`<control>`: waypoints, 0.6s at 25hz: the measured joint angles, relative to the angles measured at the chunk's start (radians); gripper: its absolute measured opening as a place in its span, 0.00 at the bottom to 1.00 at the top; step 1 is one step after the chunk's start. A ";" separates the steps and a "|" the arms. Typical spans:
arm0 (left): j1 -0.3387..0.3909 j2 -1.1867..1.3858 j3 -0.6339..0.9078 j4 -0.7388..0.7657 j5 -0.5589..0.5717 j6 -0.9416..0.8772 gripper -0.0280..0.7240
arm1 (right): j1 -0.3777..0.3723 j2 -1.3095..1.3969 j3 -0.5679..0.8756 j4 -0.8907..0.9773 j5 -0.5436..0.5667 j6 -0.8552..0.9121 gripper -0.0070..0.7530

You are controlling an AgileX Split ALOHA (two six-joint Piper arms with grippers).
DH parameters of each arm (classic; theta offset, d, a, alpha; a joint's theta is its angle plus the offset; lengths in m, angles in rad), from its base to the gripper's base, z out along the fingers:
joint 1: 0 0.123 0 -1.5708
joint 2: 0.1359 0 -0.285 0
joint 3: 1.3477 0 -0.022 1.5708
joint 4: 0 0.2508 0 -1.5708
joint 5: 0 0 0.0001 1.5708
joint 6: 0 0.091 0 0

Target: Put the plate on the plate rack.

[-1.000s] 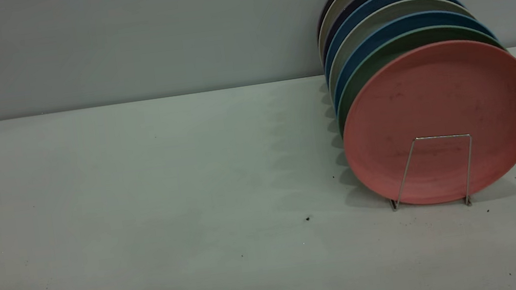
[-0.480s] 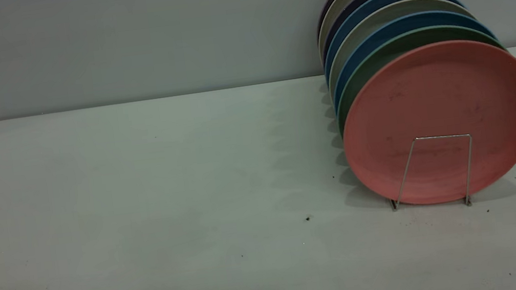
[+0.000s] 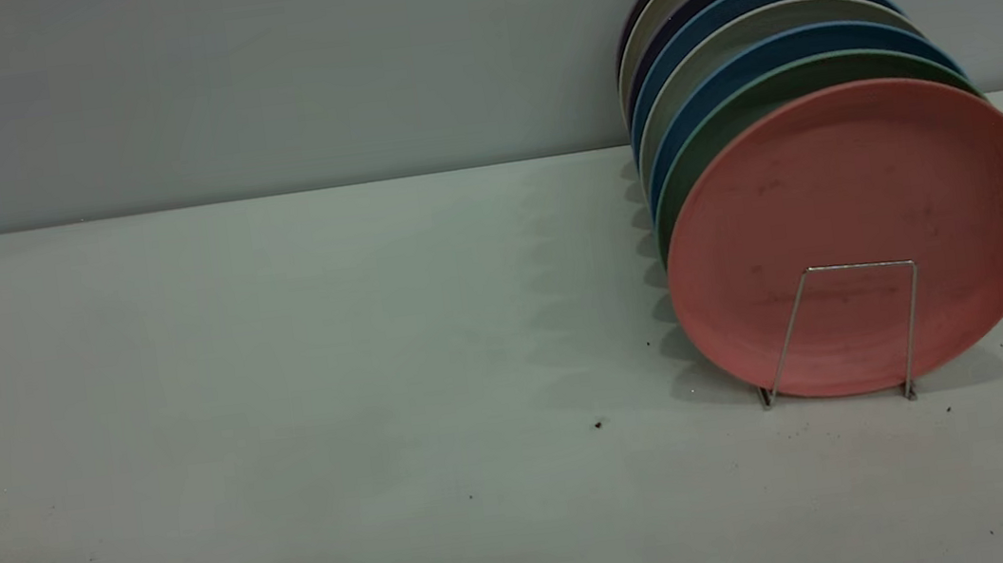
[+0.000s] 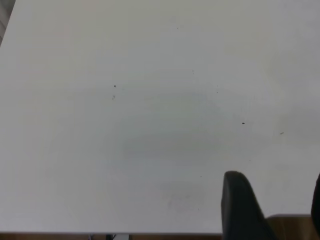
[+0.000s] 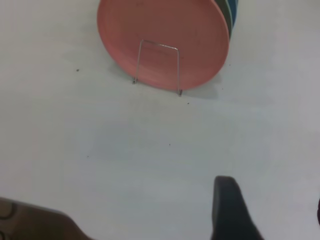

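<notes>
Plate (image 3: 875,207) is already standing in the plate rack (image 3: 852,329), well ahead of the right gripper's (image 5: 267,210) apart fingers; left gripper (image 4: 272,205) fingers are likewise apart over bare counter (image 3: 286,394); nothing seems left but parking.

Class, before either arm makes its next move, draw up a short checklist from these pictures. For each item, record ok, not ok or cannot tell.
1. Pink plate standing on edge in the plate rack, behind the front wire loop: ok.
2. Plate free of both tools: ok.
3. Other plates lined up behind it, none fallen: ok.
4. Left tool over bare table, open, holding nothing: ok.
5. Right tool back from the rack, open, holding nothing: ok.
6. Plate's lower edge seated between rack wires: cannot tell.
</notes>
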 joint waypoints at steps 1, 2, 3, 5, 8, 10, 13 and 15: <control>0.000 0.000 0.000 0.000 0.000 0.000 0.54 | 0.000 0.000 0.000 0.000 0.000 0.000 0.57; 0.000 0.000 0.000 0.000 0.000 0.000 0.54 | 0.000 0.000 0.000 0.000 0.000 0.000 0.57; 0.000 0.000 0.000 0.000 0.000 0.000 0.54 | 0.000 0.000 0.000 0.000 0.000 0.000 0.57; 0.000 0.000 0.000 0.000 0.000 0.000 0.54 | 0.000 0.000 0.000 0.000 0.000 0.000 0.57; 0.000 0.000 0.000 0.000 0.000 0.000 0.54 | 0.000 0.000 0.000 0.000 0.000 0.000 0.57; 0.000 0.000 0.000 0.000 0.000 0.000 0.54 | 0.000 0.000 0.000 -0.001 0.000 -0.001 0.57; 0.000 0.000 0.000 0.000 0.000 0.000 0.54 | 0.000 0.000 0.000 -0.008 0.000 -0.010 0.57; 0.000 0.000 0.000 0.000 0.000 0.000 0.54 | 0.000 0.000 0.000 -0.010 0.000 -0.010 0.57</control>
